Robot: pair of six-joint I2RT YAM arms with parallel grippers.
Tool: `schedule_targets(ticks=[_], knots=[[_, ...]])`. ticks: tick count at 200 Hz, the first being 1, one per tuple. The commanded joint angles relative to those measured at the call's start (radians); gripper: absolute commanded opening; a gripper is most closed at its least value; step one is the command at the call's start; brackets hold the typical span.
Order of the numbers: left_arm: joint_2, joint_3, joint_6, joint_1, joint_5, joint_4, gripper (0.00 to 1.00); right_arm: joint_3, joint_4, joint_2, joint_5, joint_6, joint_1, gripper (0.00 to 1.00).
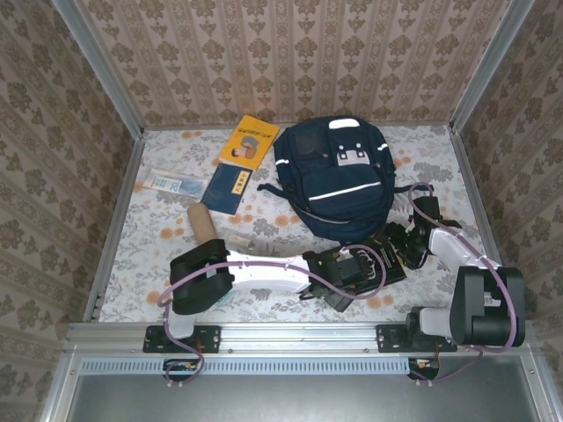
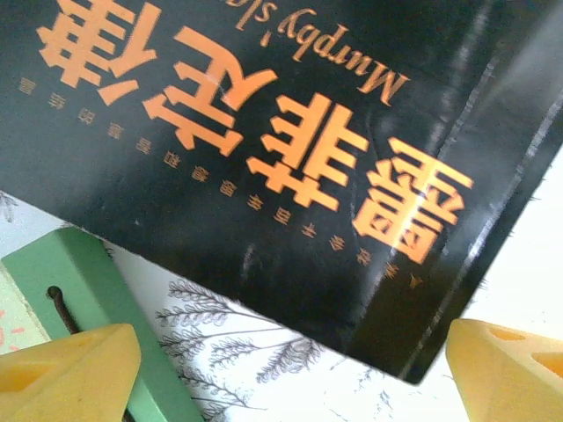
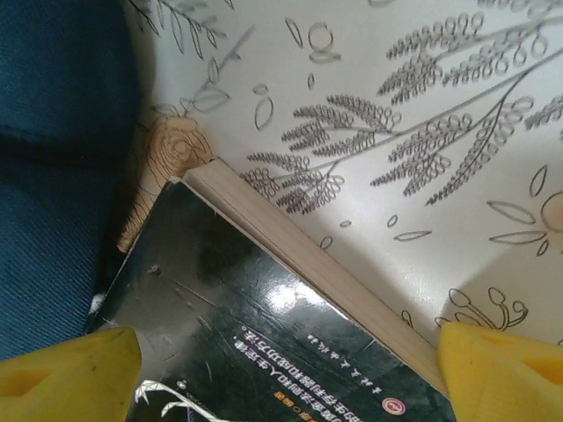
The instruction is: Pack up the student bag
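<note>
While student bag [image 1: 339, 180] lies upper centre, L gripper [image 2: 290, 374] and R gripper [image 3: 286, 374] stand wide open, gripping nothing, over black book [image 2: 264, 132].

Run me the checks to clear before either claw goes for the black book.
1. Open left claw: ok.
2. Open right claw: ok.
3. Both looking down at the black book: ok.
4. Room between left claw and green block: not ok, the block lies right beside the claw.
5. Unzipped student bag, ready for loading: cannot tell.
</note>
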Motion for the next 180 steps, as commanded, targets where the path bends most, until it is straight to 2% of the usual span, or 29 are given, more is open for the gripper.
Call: schedule_targets(ticks=[1, 65, 109, 147, 180], knots=[[0.023, -0.008, -0.024, 0.012, -0.067, -0.12, 0.92, -0.045, 0.005, -0.045, -0.065, 0.023, 0.013, 0.88], [0.0, -0.097, -0.087, 0.124, -0.147, -0.189, 0.93, -0.15, 0.025, -0.166, -0.109, 0.145, 0.116, 0.86], [-0.013, -0.154, -0.068, 0.236, -0.162, -0.169, 0.92, -0.193, 0.047, -0.262, -0.102, 0.265, 0.234, 0.83], [-0.021, -0.163, -0.029, 0.323, -0.19, -0.17, 0.92, -0.196, 0.103, -0.284, -0.103, 0.36, 0.361, 0.81], [-0.105, -0.16, -0.046, 0.341, -0.192, -0.193, 0.92, -0.136, 0.03, -0.296, -0.047, 0.327, 0.434, 0.81]])
